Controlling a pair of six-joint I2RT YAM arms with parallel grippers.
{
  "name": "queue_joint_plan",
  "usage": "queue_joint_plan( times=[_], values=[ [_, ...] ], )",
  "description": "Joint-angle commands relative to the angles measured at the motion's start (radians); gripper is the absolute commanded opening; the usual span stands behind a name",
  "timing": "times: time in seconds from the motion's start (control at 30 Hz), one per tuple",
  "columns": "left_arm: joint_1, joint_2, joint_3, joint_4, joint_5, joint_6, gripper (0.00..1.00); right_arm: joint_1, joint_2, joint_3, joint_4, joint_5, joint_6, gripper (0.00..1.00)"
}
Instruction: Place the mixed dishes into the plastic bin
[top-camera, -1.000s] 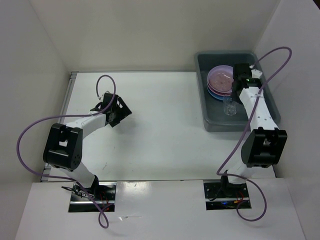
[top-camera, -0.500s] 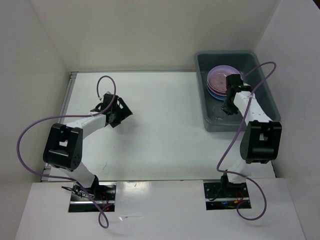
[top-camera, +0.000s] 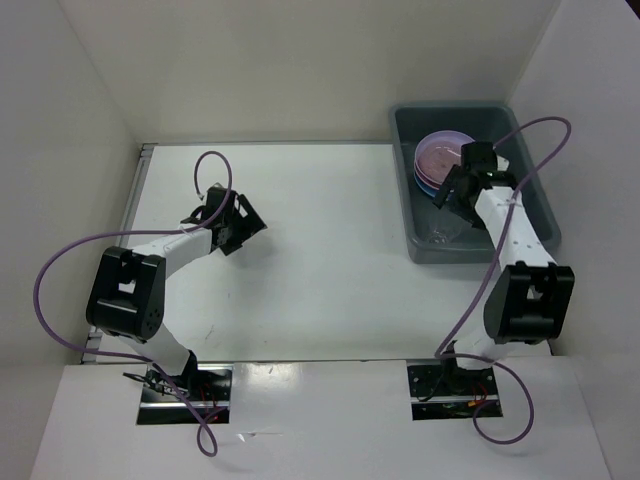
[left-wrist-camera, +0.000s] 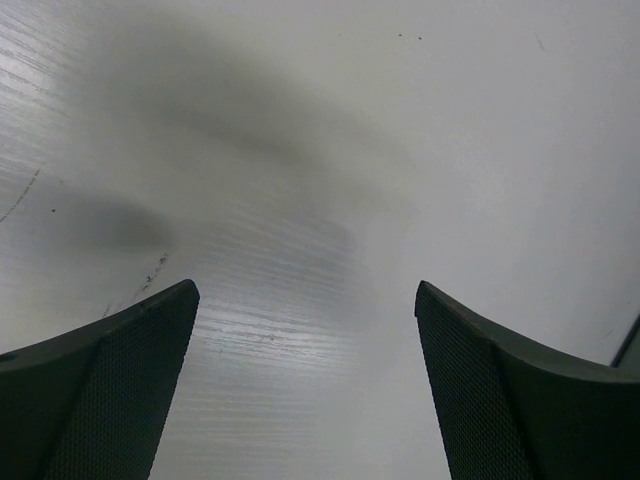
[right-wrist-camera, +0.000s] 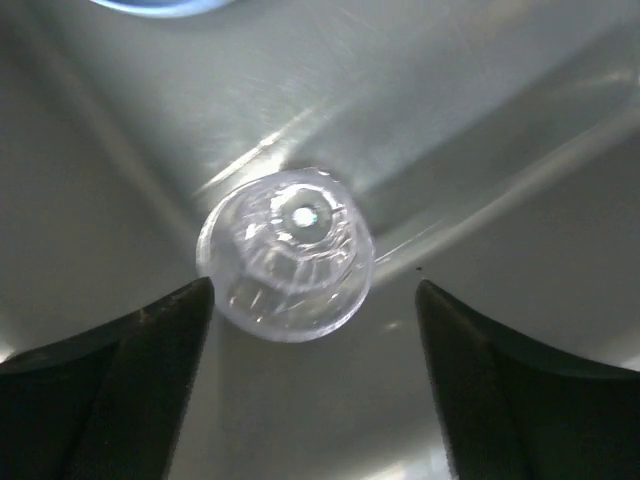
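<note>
We are holding our right gripper (right-wrist-camera: 312, 290) spread wide and empty above the small clear cup (right-wrist-camera: 287, 255), which is sitting in the plastic bin (top-camera: 455, 108) beside the stacked plates (top-camera: 438, 150). That arm is reaching forward, wrist tipping down. Our left gripper (left-wrist-camera: 307, 290), equally wide, is hovering over the table (top-camera: 320, 250), elbow folded.

Bright, even light; glare sparkles on the clear cup (right-wrist-camera: 287, 255), soft shadows cross the table (left-wrist-camera: 300, 120).
</note>
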Motion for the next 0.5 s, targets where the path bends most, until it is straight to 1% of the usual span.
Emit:
queue_joint_plan(
  times=[0.0,0.03,0.07,0.13,0.17,0.2,0.23,0.27,0.3,0.37,0.4,0.47],
  values=[
    [0.000,-0.045,-0.002,0.017,-0.003,0.030,0.96,0.005,-0.166,0.076,0.006,-0.047,-0.002,1.00],
    [0.000,-0.060,-0.012,0.017,-0.017,0.030,0.97,0.005,-0.199,0.076,0.027,-0.066,-0.002,1.00],
    [0.000,-0.075,-0.013,0.017,-0.017,0.030,0.97,0.005,-0.282,0.057,0.043,-0.112,-0.002,1.00],
    [0.000,-0.125,-0.023,0.017,-0.056,0.042,0.97,0.005,-0.374,0.027,0.078,-0.161,0.016,1.00],
    [0.000,-0.149,-0.023,0.004,-0.066,0.042,0.97,0.005,-0.423,-0.019,0.128,-0.245,0.016,1.00],
    [0.000,-0.160,-0.023,-0.011,-0.076,0.051,0.97,0.005,-0.522,-0.044,0.154,-0.293,0.016,1.00],
    [0.000,-0.169,-0.023,-0.011,-0.086,0.051,0.98,0.005,-0.566,-0.068,0.174,-0.342,0.016,1.00],
    [0.000,-0.190,-0.032,-0.011,-0.086,0.051,0.98,0.005,-0.601,-0.107,0.185,-0.446,0.016,1.00],
    [0.000,-0.191,-0.051,-0.011,-0.086,0.051,0.98,0.005,-0.652,-0.124,0.185,-0.503,0.016,1.00],
    [0.000,-0.224,-0.071,-0.011,-0.086,0.039,0.98,0.005,-0.684,-0.187,0.185,-0.618,0.016,1.00],
    [0.000,-0.233,-0.080,-0.011,-0.086,0.030,0.98,0.005,-0.697,-0.210,0.175,-0.715,0.004,1.00],
    [0.000,-0.261,-0.101,-0.022,-0.086,0.030,0.98,0.045,-0.710,-0.272,0.150,-0.770,-0.010,1.00]
  ],
)
